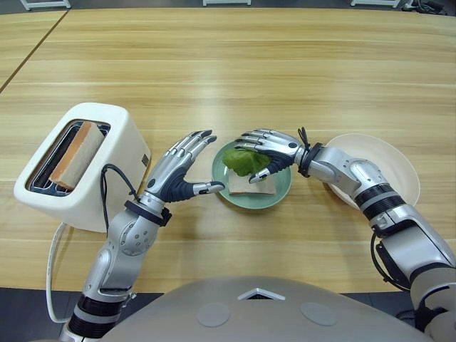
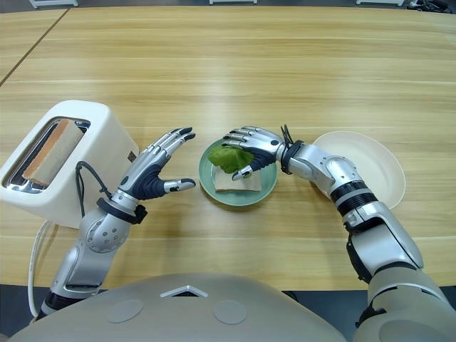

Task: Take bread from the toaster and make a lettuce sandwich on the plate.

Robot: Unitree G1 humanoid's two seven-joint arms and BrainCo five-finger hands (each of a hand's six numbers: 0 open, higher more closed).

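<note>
One crinkly lettuce leaf point(image 1: 242, 162), round glossy plate point(image 1: 283, 187).

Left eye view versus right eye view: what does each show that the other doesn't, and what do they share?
Left eye view alone: the whole toaster, with bare table to its left. Right eye view alone: a wider strip of table right of the white bowl; the frame edge cuts the toaster. Shared: a bread slice standing in the toaster, the right robot hand open over lettuce lying on a second slice on the green plate, the left robot hand open beside it.
</note>
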